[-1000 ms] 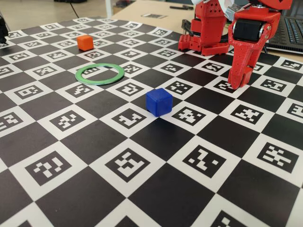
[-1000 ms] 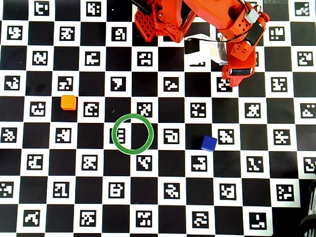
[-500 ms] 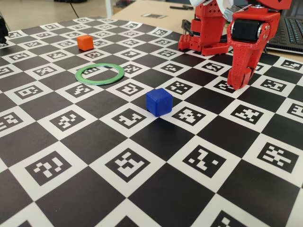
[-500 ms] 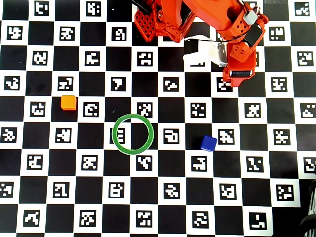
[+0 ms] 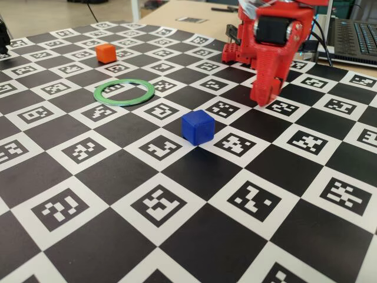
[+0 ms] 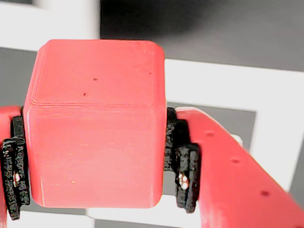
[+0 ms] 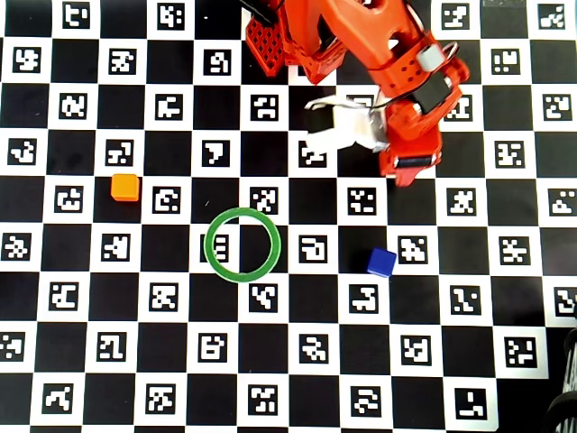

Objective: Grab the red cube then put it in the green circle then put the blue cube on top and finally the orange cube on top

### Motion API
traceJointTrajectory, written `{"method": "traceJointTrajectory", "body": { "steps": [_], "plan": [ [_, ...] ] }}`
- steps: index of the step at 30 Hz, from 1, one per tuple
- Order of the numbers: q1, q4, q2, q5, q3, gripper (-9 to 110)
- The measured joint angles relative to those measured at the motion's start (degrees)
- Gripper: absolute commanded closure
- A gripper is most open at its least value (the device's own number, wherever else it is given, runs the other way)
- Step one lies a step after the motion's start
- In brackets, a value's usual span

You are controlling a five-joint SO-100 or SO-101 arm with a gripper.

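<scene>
1. On the checkerboard mat point(image 7: 297, 379), patterned with black squares and coded white squares, a red robot arm works from the far edge. Items follow from left to right as the overhead view shows them.

2. Far left: the orange cube point(image 7: 124, 187) sits alone on the mat, well apart from everything else. It appears untouched, so its step, going on top last, is still to do.

3. Left of centre: the green circle point(image 7: 213, 258), a thin flat ring lying on the mat. Its open middle shows only mat pattern. Nothing is inside it, so no cube has been delivered yet.

4. Right of centre: the blue cube point(image 7: 381, 262) rests on the mat, well apart from the ring and nearer the viewer than the arm. It also looks untouched, and its step is still to do.

5. Right and farther back: the gripper point(image 5: 264, 100) points down above the mat, beyond the blue cube in the fixed view.

6. Up close, the wrist view shows the red cube point(image 6: 95, 123) pinched between the two black finger pads point(image 6: 183, 166). The cube fills the gap, with mat visible behind it, so it seems lifted clear of the surface.

7. Progress, as a judgement: only the first grab is done. Still left are carrying the red cube leftward to the ring, setting it inside, then stacking blue and finally orange.
</scene>
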Motion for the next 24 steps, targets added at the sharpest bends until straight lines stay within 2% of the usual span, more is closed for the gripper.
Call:
{"method": "traceJointTrajectory", "body": {
  "steps": [5, 12, 24],
  "plan": [
    [8.5, 7.9, 2.4, -14.5, -4.7, 92],
    [21.8, 11.8, 2.5, -31.0, -11.3, 92],
    [38.2, 19.5, -6.2, -41.7, -28.9, 91]
  ]
}}
